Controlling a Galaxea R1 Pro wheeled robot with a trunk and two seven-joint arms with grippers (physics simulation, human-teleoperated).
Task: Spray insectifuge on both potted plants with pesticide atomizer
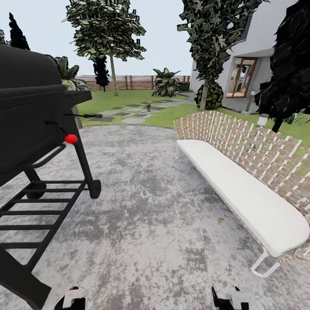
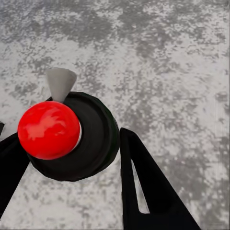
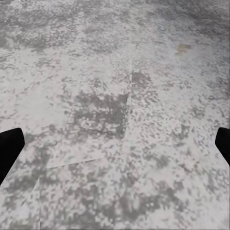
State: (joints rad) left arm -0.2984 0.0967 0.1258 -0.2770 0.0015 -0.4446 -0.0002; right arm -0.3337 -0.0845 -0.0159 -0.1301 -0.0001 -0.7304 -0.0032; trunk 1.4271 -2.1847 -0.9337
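A grey paved patio (image 1: 146, 215) spreads out under the robot, with a black barbecue grill (image 1: 30, 120) on wheels standing at the left and a long white-cushioned bench (image 1: 241, 193) with a woven back running along the right. Both claws sit low at the near edge of the head view, the left claw (image 1: 71, 299) near the grill's base and the right claw (image 1: 230, 298) in front of the bench's near leg. In its wrist view the left claw (image 2: 67, 182) has its dark fingers (image 2: 148, 191) spread apart, the black pesticide atomizer (image 2: 81, 139) with a red top between them above the paving; whether they touch it cannot be told. The right claw (image 3: 115, 143) is also spread wide, with nothing but mottled paving between its tips. Far beyond the patio, one small potted plant (image 1: 148, 105) stands among the grey stepping stones (image 1: 129, 115) on the lawn (image 1: 129, 101), well apart from both claws, before a brown slat fence (image 1: 133, 81). A small white bottle-like object (image 1: 262, 119) stands behind the bench; it is too small to tell what it is.
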